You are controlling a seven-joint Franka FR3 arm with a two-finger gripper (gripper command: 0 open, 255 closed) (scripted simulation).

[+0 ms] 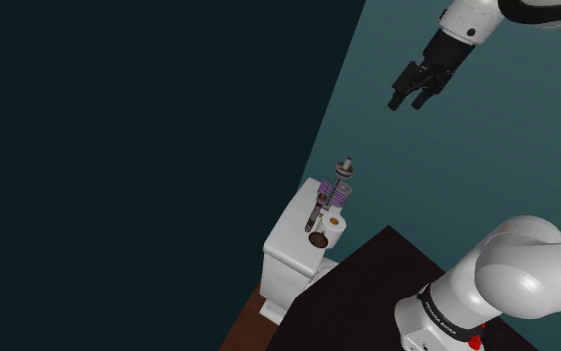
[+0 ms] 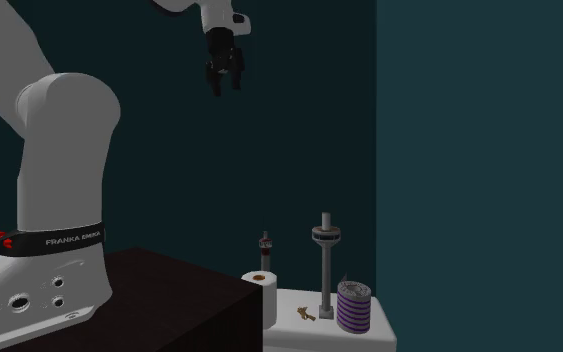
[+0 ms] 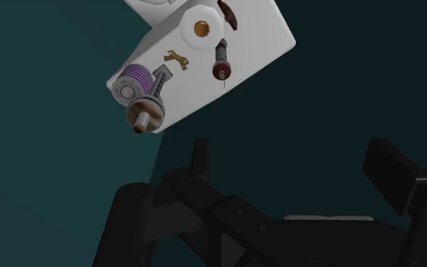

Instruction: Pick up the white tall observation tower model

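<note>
Dark teal walls (image 2: 469, 150) all around, and the only "table" here is the white toilet tank lid (image 3: 257, 38) just past the dark brown stand (image 2: 169, 300). No real containers, so the lid is what holds everything. I count two tower models, one toilet paper roll, one purple ribbed cylinder and one little gold piece. The tall tower model (image 2: 325, 262) looks grey rather than white to me. It stands upright around the middle of the lid. In the second exterior view the toilet paper roll (image 2: 260, 285) sits at about 8 o'clock from it, on the lid's edge. The shorter dark red tower (image 2: 264, 245) pokes up at the roll's 12 o'clock. The purple cylinder (image 2: 353, 308) is just beside the tall one at 4 o'clock, and the gold piece (image 2: 307, 315) lies near its foot at 8 o'clock. The gripper (image 2: 225, 85) hangs high up at roughly 11 o'clock, well apart from everything, fingers spread with nothing between them.
</note>
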